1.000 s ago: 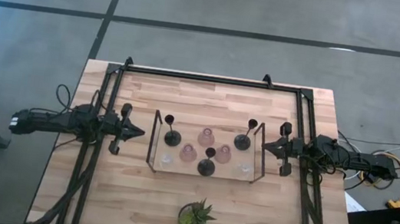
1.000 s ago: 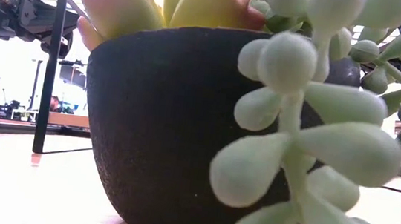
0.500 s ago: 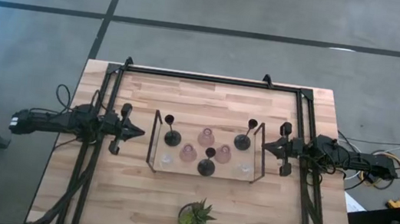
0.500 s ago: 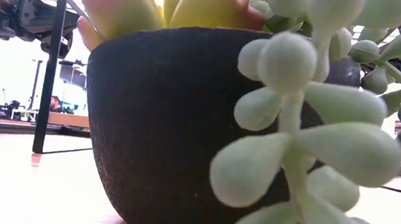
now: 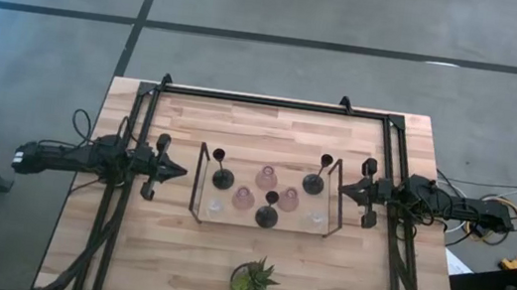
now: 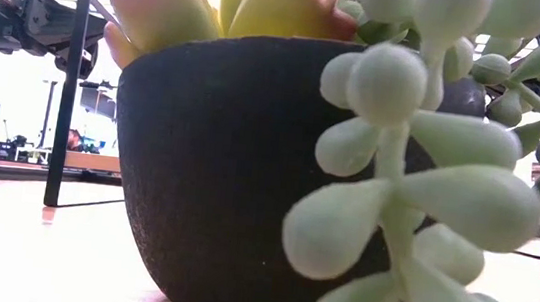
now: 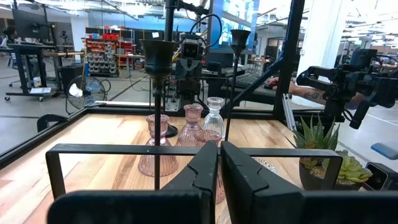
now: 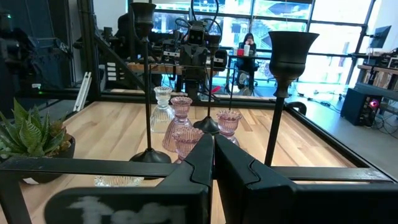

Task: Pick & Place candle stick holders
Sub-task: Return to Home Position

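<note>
Candle stick holders [image 5: 266, 213] all stand on the wire-framed tray [image 5: 200, 182] mid-tabletop. Left gripper [image 5: 178, 170] and right gripper [image 5: 345, 188], fingers pressed together, flank its ends; only retracting home seems left.

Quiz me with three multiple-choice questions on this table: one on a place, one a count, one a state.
1. Relative to the tray, the potted plant stands: A on it; B outside it, on the table; C on the floor.
2. Black holders on the tray: A three; B one; C five.
3. The left tool and right tool: A each grip a holder; B share the plant; C hold nothing.
Answers: B, it sits on bare wood; A, three stand upright there; C, both tools sit shut and empty beside the tray.
</note>
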Robot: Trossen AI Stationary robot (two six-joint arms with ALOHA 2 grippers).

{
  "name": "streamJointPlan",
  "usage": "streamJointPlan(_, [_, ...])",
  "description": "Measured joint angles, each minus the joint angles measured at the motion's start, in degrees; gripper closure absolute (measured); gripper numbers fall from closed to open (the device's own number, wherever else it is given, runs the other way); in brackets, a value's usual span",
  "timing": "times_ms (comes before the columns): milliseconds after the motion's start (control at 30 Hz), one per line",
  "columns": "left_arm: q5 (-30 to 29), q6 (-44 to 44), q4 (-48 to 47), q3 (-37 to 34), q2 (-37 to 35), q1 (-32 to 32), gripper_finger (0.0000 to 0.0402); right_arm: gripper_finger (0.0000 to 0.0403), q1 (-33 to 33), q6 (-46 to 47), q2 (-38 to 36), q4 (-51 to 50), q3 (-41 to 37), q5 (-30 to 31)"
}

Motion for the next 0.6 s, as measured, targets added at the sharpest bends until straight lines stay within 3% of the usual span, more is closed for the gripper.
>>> streamJointPlan(600, [0.00, -0.01, 0.01, 0.00, 0.00, -0.01, 0.0378, 0.0394, 0.01, 0.00, 0.00, -0.02, 0.00, 0.00])
